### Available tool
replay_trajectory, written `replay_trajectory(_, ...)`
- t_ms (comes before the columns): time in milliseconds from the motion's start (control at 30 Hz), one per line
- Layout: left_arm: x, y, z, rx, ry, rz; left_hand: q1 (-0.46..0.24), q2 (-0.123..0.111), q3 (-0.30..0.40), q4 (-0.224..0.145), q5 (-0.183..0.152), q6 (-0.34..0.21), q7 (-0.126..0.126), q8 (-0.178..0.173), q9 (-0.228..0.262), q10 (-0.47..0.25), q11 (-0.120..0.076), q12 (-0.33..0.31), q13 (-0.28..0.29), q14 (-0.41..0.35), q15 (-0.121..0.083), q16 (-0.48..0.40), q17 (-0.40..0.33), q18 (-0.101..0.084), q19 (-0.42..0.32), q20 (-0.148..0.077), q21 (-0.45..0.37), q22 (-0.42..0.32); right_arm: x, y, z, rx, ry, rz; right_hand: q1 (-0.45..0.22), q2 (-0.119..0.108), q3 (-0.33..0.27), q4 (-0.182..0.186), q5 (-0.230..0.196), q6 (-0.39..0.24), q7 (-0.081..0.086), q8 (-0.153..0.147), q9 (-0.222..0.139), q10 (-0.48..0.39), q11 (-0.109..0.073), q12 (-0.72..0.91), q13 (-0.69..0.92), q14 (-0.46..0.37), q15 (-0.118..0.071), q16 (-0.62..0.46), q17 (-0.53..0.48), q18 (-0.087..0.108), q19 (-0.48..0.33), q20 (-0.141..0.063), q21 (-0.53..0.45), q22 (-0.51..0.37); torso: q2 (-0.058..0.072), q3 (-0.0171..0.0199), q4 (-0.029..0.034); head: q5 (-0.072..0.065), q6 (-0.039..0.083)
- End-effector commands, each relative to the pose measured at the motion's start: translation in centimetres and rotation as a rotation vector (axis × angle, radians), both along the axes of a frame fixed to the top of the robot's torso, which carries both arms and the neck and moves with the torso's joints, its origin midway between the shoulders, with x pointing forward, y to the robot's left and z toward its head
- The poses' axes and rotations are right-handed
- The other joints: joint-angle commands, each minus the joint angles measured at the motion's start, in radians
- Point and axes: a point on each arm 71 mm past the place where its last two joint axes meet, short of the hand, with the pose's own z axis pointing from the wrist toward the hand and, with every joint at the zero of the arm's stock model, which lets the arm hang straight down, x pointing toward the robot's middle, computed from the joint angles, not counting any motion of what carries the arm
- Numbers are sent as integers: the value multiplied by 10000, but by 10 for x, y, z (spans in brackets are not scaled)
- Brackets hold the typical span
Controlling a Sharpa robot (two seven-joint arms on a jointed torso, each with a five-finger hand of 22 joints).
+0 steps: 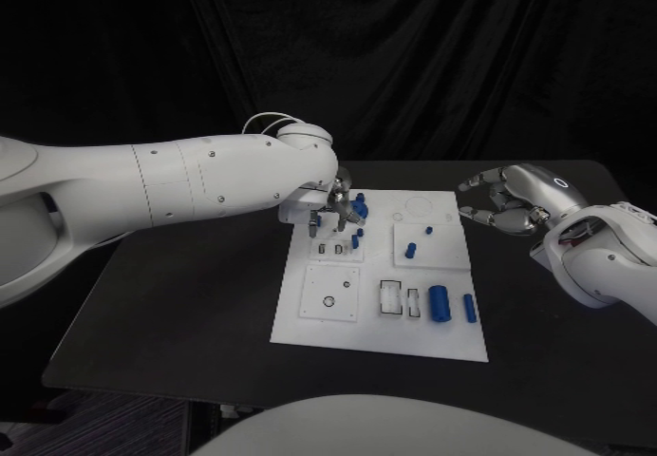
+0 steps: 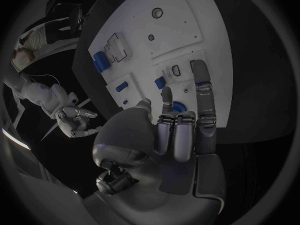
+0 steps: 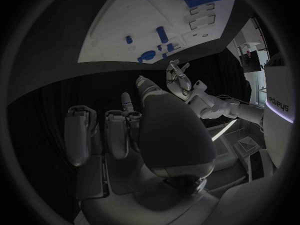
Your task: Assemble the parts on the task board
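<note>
Nearest us, the task board point(image 1: 309, 323) lay mid-table point(image 1: 164, 323), with a large blue cylinder point(image 1: 440, 302) and a slim blue peg point(image 1: 468, 307) at its near right. Our left hand point(image 1: 333, 207) hovered over blue parts point(image 1: 359, 204) at the far edge; grip unclear. Our right hand point(image 1: 504, 201) hung beside the board, fingers curled, holding nothing.

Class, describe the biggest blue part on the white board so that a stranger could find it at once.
Start at the white task board in the middle of the black table. Go to its near edge, right of two empty rectangular slots. There lies the big blue cylinder, thicker than the slim blue pin on its right.
</note>
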Motion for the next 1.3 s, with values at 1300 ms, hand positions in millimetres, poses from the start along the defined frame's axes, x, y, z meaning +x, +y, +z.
replay_trajectory(1300, 4, -9, -23, -375, 199, -90, -53, -76, 89, 32, -154, 132, 39, -277, 113, 1055, -24, 26, 2630, 1057, -15, 66, 2631, 103, 507, -34, 1, -17, -3, 0, 0, -98, -135, 59, 47, 65, 80, 16, 133, 116, -22, 70, -27, 345, 59, -52, 1560, 758, 99, -15, 1259, 192, 385, 74, -46, 2036, -41, -65, 20, -13, -43)
